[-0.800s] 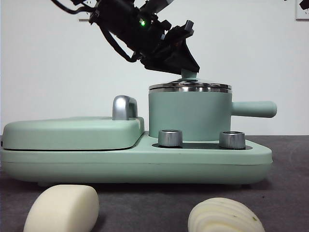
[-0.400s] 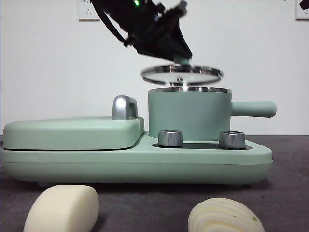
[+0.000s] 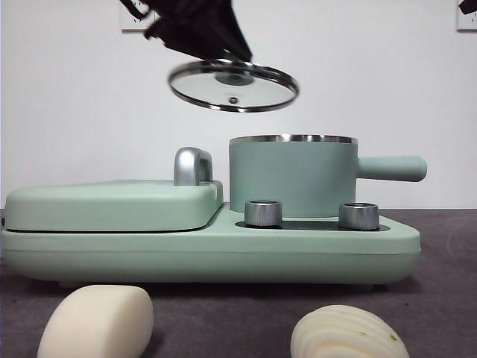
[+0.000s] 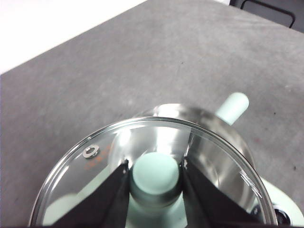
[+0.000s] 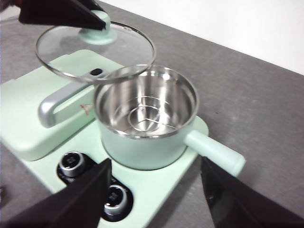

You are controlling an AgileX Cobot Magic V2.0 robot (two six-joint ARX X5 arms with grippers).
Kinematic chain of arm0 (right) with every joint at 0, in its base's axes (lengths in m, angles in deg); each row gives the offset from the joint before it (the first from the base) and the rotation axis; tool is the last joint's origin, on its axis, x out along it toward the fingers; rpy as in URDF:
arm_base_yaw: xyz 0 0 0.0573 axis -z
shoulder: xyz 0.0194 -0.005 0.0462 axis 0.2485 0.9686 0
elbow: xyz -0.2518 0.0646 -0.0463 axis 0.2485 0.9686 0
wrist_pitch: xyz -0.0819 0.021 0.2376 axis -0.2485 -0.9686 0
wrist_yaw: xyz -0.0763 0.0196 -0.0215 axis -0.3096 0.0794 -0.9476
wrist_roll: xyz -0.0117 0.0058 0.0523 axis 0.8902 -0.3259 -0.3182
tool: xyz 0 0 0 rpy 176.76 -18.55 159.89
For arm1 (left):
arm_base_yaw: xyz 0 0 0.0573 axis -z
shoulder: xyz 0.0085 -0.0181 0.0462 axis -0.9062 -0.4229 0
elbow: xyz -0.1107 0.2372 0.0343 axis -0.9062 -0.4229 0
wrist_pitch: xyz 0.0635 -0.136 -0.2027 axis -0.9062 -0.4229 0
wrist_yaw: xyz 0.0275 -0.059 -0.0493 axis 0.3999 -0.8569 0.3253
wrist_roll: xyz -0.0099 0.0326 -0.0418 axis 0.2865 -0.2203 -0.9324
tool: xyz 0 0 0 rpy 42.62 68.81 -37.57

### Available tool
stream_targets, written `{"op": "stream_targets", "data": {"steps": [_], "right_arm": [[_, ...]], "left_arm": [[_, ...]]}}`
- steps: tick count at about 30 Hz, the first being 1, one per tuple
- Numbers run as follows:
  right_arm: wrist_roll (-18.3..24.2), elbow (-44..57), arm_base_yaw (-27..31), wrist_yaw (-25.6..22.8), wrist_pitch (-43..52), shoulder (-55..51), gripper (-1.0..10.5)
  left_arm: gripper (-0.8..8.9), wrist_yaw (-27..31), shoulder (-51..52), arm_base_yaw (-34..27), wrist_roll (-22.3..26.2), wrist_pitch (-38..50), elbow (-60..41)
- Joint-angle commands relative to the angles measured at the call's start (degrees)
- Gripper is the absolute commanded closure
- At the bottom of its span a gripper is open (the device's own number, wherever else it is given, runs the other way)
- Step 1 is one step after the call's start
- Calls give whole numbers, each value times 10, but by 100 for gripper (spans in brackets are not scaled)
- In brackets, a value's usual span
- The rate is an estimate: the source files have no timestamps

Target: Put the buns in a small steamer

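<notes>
Left claw (image 4: 155,173) pinches the green knob (image 4: 155,172) of the glass lid (image 3: 232,84), one jaw pressed on either side of it. The lid hangs tilted under the claw, clear of the small steamer (image 3: 292,176), which sits lower and off to one side, its steel bowl open and showing only a wire rack inside.

Right claw (image 5: 156,190) hovers spread above the steamer's handle side, nothing between its jaws.

Both buns lie on the dark worktop (image 3: 440,283) in front of the appliance, well away from either claw: the smooth bun (image 3: 95,321) and the ridged bun (image 3: 346,333), apart from each other. Neither is in the pot yet.

Risks, as judged:
- The grip is on a round knob only, so the tilted lid could swing or slip out.
- A slipped lid would likely drop onto the griddle lid (image 3: 112,205) or its chrome handle (image 3: 191,165), both just below it, and the glass could crack.
- The two arms work close together over the pot; the right claw may clip the lid rim.
</notes>
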Motion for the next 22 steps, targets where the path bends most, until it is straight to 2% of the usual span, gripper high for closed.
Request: {"op": "stream_targets", "data": {"steps": [1, 10, 17, 22], "right_arm": [[-7, -9, -19, 2, 5, 6, 617], [-3, -9, -146, -16, 8, 69, 617], [8, -9, -300, -65, 54, 156, 617], [8, -9, -389, -89, 108, 224, 617]], "left_arm": [[801, 11, 17, -8, -1, -10, 20], [799, 26, 59, -60, -14, -42, -5], [799, 27, 110, -93, -15, -54, -34], [799, 27, 151, -113, -20, -58, -66]]}}
